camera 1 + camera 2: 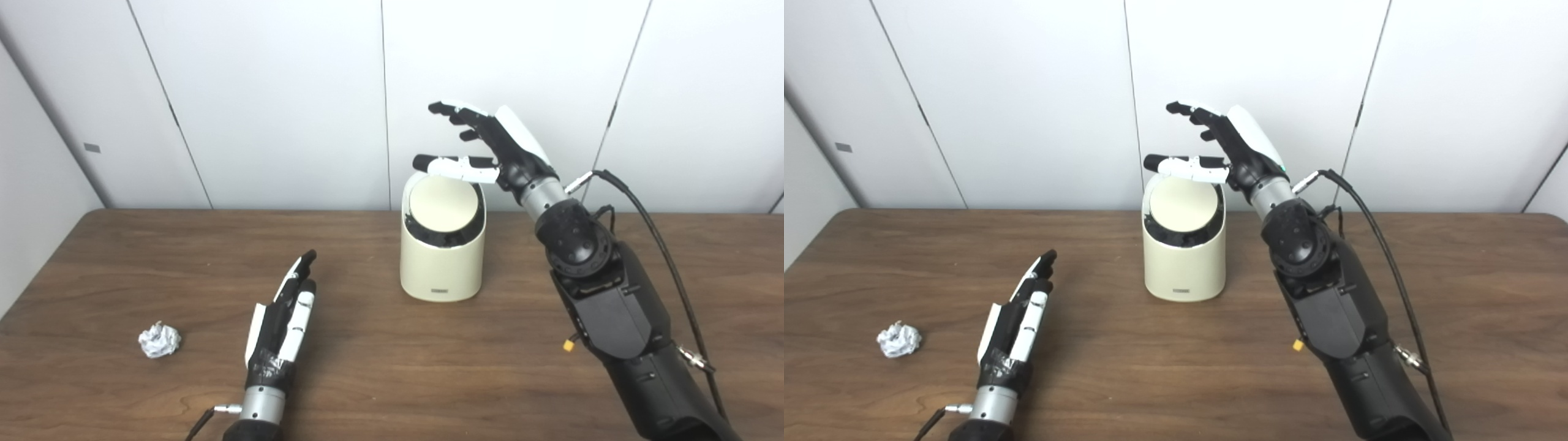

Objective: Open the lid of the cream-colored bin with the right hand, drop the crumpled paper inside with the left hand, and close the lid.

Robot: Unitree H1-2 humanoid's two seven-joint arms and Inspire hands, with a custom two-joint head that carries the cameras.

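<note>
The cream-colored bin point(440, 269) stands upright at the middle of the brown table, its round tilted lid point(442, 205) shut in a black rim. My right hand point(484, 144) is open, raised above and behind the bin's top right, its thumb stretched over the lid's back edge. The crumpled white paper point(159, 340) lies on the table at the front left. My left hand point(285, 318) is open and empty, fingers straight, low over the table to the right of the paper and front-left of the bin.
The wooden table point(392, 367) runs to a white panelled wall point(275, 92) behind. My right arm point(612, 318) with its black cable point(664, 257) takes up the table's right front. The table's left edge is near the paper.
</note>
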